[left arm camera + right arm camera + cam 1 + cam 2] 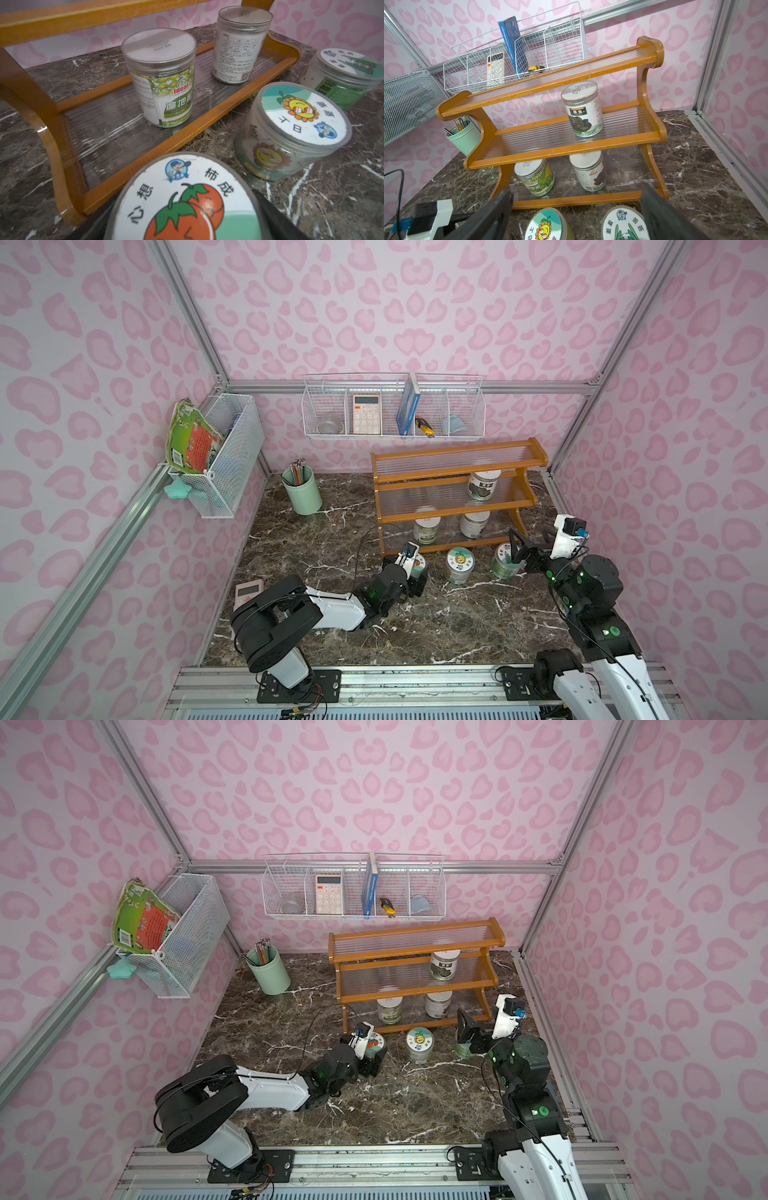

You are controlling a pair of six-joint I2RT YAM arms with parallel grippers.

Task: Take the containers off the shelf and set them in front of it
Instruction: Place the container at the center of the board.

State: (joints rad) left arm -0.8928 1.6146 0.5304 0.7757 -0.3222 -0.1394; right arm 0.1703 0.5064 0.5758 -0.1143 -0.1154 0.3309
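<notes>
1. My left jaws gripped the clear tomato-lidded jar [187, 203] just before the orange-brown wooden shelf [564, 150].
2. My right jaws stood wide well above the clear leaf-lidded jar [623, 224].

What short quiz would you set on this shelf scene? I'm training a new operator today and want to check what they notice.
1. True or false: a jar stands on the top tier of the shelf.
2. How many jars stand on the shelf in all?
3. Which picture is on the lid of the gripped jar in the left gripper? A. red-orange fruit. B. a sunflower. C. green leaves.

Key
1. False: the top tier holds nothing.
2. Three: the middle-tier jar and the two bottom-tier jars.
3. A.
</notes>
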